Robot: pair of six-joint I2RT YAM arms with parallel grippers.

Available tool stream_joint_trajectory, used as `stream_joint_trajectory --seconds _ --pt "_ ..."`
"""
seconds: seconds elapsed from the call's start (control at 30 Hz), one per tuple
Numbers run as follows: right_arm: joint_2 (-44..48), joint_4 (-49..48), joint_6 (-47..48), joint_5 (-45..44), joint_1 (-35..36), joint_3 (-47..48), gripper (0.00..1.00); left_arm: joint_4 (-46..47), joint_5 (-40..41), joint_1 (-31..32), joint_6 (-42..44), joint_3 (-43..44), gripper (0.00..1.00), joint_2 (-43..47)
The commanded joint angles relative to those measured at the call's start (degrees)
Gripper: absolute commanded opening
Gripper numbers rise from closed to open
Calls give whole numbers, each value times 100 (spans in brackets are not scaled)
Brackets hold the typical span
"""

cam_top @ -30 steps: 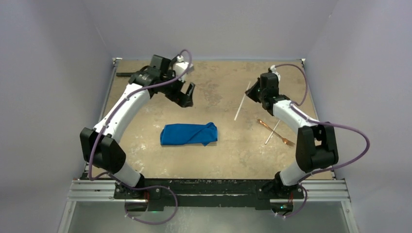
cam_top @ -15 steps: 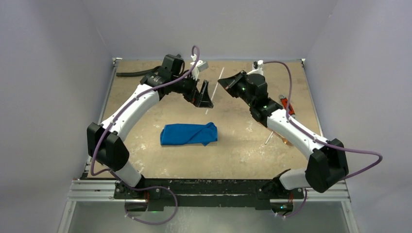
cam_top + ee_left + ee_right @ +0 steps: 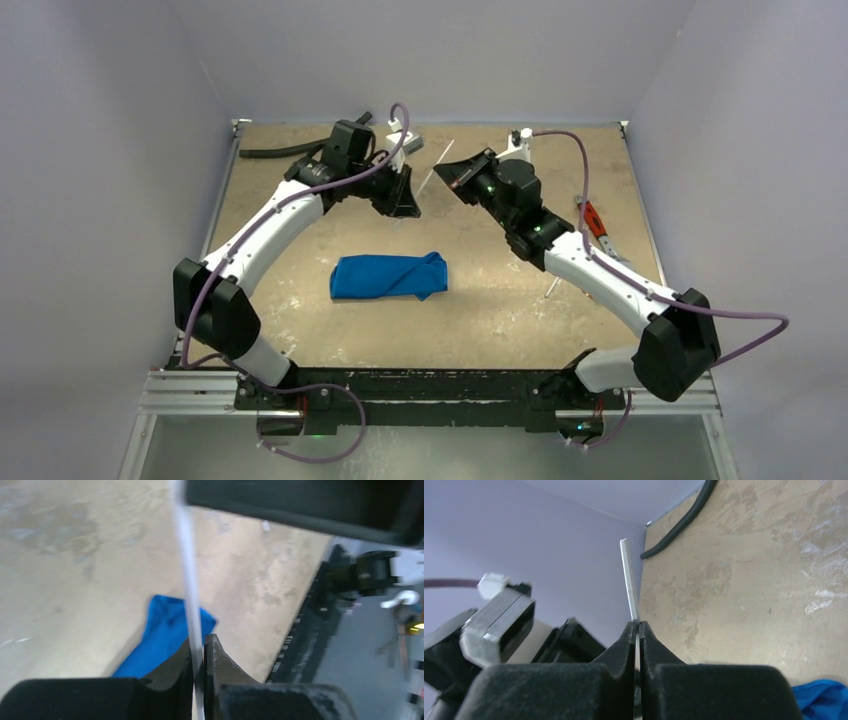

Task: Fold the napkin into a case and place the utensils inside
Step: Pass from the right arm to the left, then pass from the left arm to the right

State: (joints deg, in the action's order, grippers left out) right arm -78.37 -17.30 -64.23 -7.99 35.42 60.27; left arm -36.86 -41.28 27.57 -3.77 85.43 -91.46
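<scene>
Held aloft at 12 o'clock from the folded napkin (image 3: 388, 276), the slim utensil (image 3: 437, 165) is pinched by both the left gripper (image 3: 199, 652) and the right gripper (image 3: 638, 630), jaws nearly closed on it (probably light, stiff and slick, best gripped mid-shaft).

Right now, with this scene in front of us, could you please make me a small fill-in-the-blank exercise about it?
1. The left tool and the right tool hold one silver utensil; the number of tools shut on it is ____.
2. The folded napkin on the table is ____ in colour.
3. The black hose lies at the far ____ corner of the table.
Missing words: two; blue; left.
</scene>
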Motion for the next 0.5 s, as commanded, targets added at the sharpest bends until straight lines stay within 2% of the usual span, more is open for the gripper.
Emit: stream_joint_trajectory --seconds 0.0,0.1,0.17,0.3,0.47 --pt "154 259 113 112 18 124 8 -286 641 7 969 -236 0 464" --pt "93 807 624 709 -85 351 36 -586 897 5 1601 -263 0 533" --pt "146 940 949 1207 -259 366 44 -766 1005 4 2015 -290 0 593" --pt "259 1081 1305 2529 -812 169 51 -1145 1082 2 2701 -378 0 668" --pt "389 1371 1916 3272 -984 282 52 -1453 1107 10 3064 -456 0 640"
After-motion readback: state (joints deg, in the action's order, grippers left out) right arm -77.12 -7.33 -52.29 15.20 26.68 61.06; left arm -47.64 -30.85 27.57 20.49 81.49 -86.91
